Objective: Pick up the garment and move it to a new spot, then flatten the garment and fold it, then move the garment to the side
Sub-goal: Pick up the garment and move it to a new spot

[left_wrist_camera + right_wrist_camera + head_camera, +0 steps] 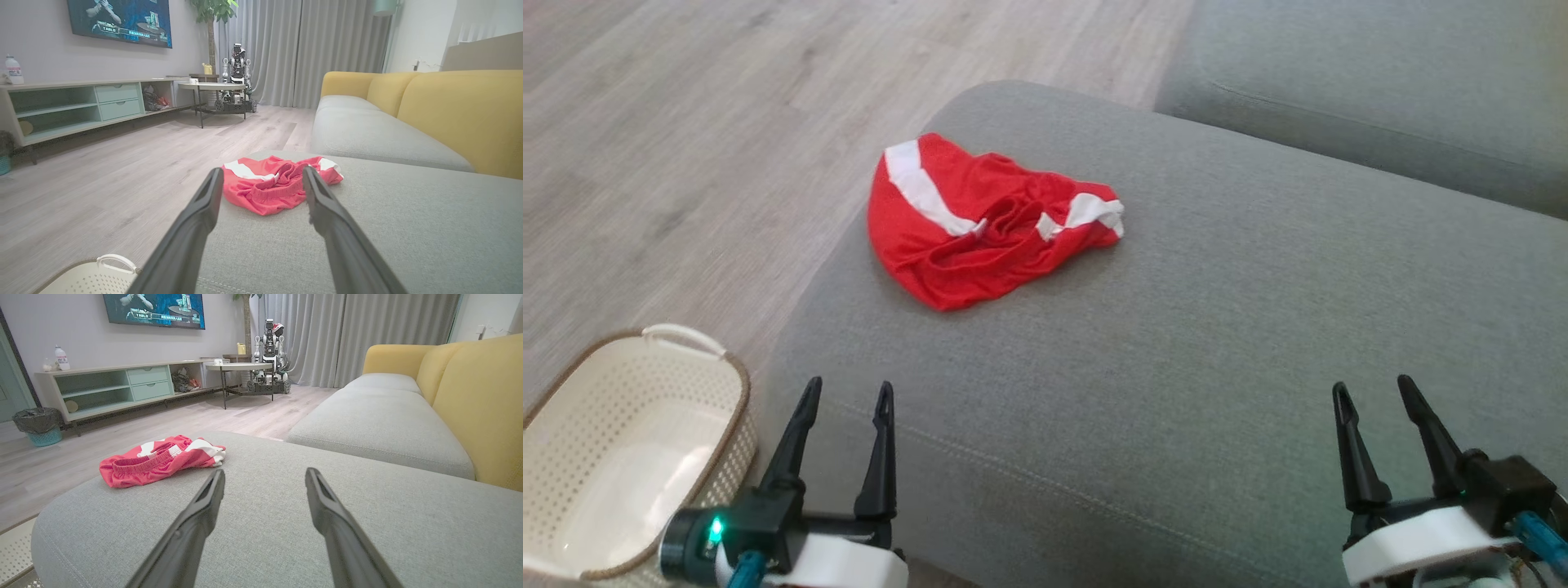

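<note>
Both grippers spread wide, nothing held: your left gripper and right gripper hover over the near edge of the grey fabric sofa cushion.
Crumpled red mesh garment with white stripes lies ahead of your left gripper, well apart, near the cushion's far left edge. Cream perforated basket sits on the pale wood floor beside your left gripper.

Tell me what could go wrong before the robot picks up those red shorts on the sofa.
1. The shorts lie crumpled near the cushion edge; a nudge might slide them onto the floor.
2. Bunched layers may get pinched together, hampering flattening.
3. The left claw sits beside the basket and could bump it.
</note>
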### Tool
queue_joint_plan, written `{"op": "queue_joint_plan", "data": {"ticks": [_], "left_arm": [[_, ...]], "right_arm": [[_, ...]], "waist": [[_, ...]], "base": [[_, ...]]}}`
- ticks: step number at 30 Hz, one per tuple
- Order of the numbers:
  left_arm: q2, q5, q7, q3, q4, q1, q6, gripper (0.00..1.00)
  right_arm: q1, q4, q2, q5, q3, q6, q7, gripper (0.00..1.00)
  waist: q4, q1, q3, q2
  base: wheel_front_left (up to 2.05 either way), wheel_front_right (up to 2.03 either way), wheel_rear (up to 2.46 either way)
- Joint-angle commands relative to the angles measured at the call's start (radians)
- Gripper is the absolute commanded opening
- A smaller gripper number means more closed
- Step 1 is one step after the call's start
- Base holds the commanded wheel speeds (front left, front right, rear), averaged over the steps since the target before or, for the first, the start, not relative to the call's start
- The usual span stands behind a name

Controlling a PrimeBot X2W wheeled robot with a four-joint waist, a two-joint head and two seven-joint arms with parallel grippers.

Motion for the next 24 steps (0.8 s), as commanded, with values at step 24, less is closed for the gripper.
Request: {"op": "queue_joint_plan", "data": {"ticks": [24], "left_arm": [[0.000, -0.030, -0.005, 0.267, -0.071, -0.422, -0.013, 1.00]], "right_arm": [[-0.141, -0.076, -0.079, -0.119, 0.021, 0.000, -0.009, 1.00]], "waist": [[-0.092, 0.0000, 0.284, 0.0000]], "base": [[0.00, 0.00, 0.00]]}}
